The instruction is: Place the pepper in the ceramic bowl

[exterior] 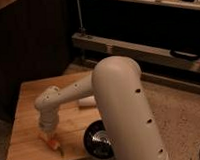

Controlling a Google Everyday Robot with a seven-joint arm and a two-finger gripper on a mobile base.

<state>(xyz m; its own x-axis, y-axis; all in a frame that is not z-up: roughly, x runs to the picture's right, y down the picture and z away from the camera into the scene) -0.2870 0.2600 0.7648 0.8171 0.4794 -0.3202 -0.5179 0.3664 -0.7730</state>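
Note:
The pepper (54, 143) is small and orange, with its thin stem pointing toward the table's front edge. It sits at the tip of my gripper (48, 138), which points straight down at the front left of the wooden table (29, 97). The gripper is right over or on the pepper's thick end. The black glossy ceramic bowl (98, 142) stands on the table just right of the pepper, partly hidden behind my large white arm (124, 103).
A white cup (87, 101) lies on the table behind the forearm. The table's front edge is close below the pepper. A dark cabinet stands to the left and a metal shelf rail (142, 50) runs behind.

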